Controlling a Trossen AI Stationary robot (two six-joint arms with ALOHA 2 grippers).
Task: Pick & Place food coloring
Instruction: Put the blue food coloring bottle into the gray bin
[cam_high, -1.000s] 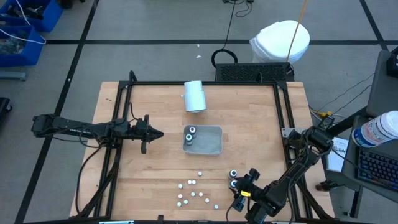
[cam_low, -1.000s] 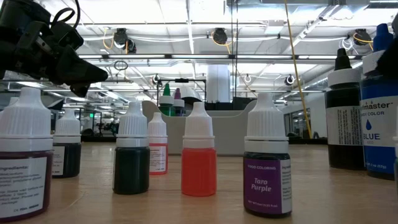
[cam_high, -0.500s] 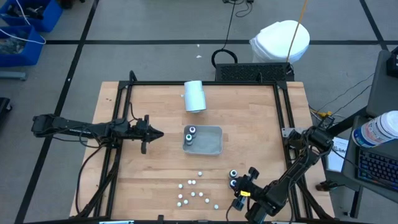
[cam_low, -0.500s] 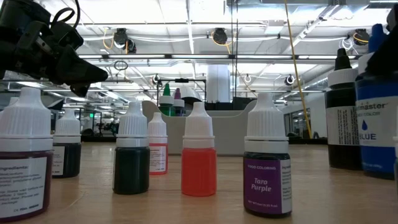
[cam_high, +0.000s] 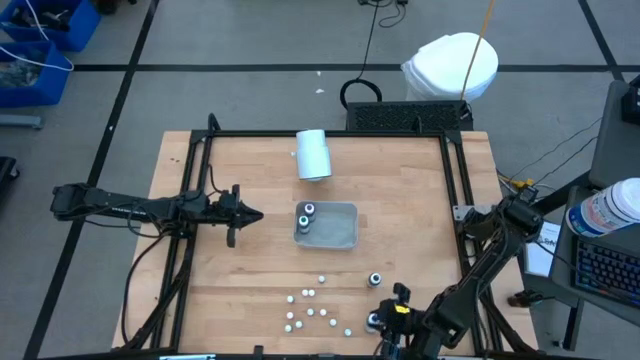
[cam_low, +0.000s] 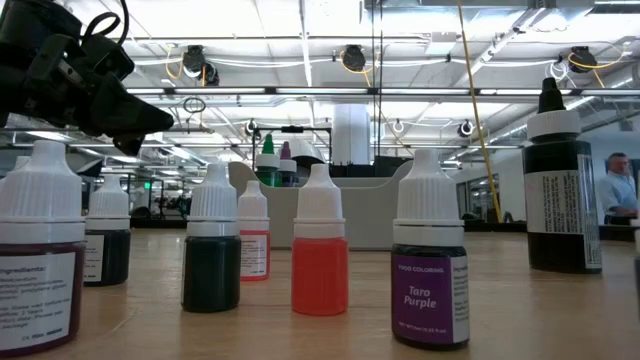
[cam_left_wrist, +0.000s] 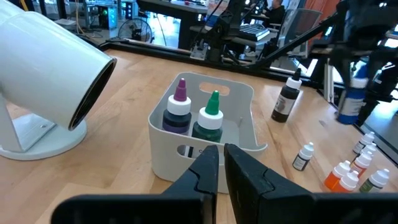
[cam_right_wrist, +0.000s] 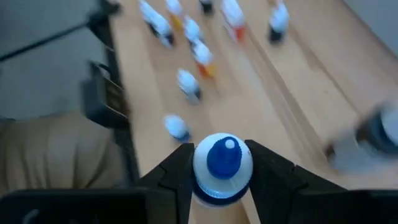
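Observation:
My right gripper (cam_high: 384, 322) is shut on a blue-capped food coloring bottle (cam_right_wrist: 222, 163) near the table's near edge, right of the middle. It also shows in the left wrist view (cam_left_wrist: 351, 99). One dark bottle (cam_high: 375, 280) stands on the table just beyond it. Several small whitish bottles (cam_high: 310, 310) stand to its left. Two dark bottles (cam_left_wrist: 193, 115) stand in the grey tray (cam_high: 340, 228). My left gripper (cam_high: 255, 215) is shut and empty, left of the tray. My right gripper pinches the bottle's white shoulder (cam_right_wrist: 199, 173), just below the blue cap, between its two fingers (cam_right_wrist: 177, 168). The fingers come from above and point down. The bottle hangs upright below them, lifted clear of the table.
A large white cylinder (cam_high: 313, 154) sits tilted on a stand at the far middle of the table. Black rails (cam_high: 455, 170) run along the table's edges. A person (cam_low: 615, 190) stands in the room beyond. Bare wood lies between the tray and the small bottles.
My right gripper has lifted the blue-capped bottle off the table beside the dark bottle. It has carried it toward the table's near edge and out of the low view. The dark bottle has stayed in place.

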